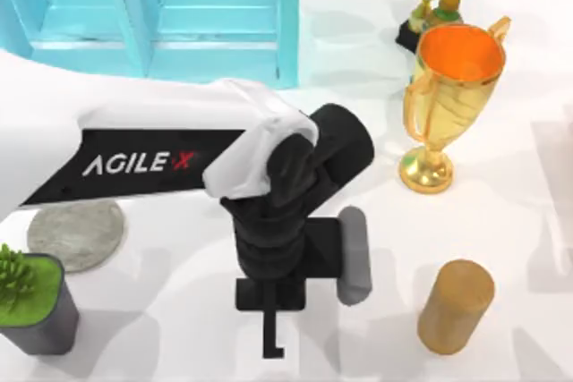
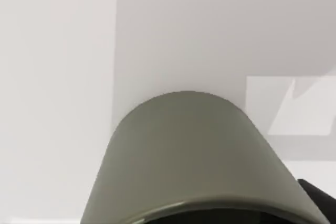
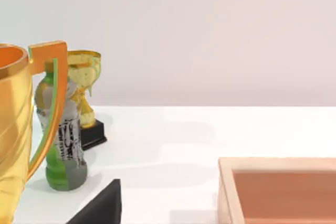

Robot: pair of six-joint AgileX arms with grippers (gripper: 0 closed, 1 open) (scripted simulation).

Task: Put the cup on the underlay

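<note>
The olive-grey cup (image 2: 194,156) sits right under my left wrist camera, its wall close up and its dark rim at the near edge. From above, just a grey strip of the cup (image 1: 355,255) shows beside the black wrist of my left gripper (image 1: 276,310), which hangs over the middle of the table and hides the rest. The underlay (image 1: 76,233), a mottled grey disc, lies flat near the left edge, partly under my left arm and well apart from the cup.
A dark square pot with a green plant (image 1: 31,301) stands just in front of the underlay. A tan wooden cylinder (image 1: 455,306) is at the front right, a large gold trophy (image 1: 448,100) behind it. A turquoise cabinet (image 1: 161,11) fills the back left. A wooden tray (image 3: 281,190) appears in the right wrist view.
</note>
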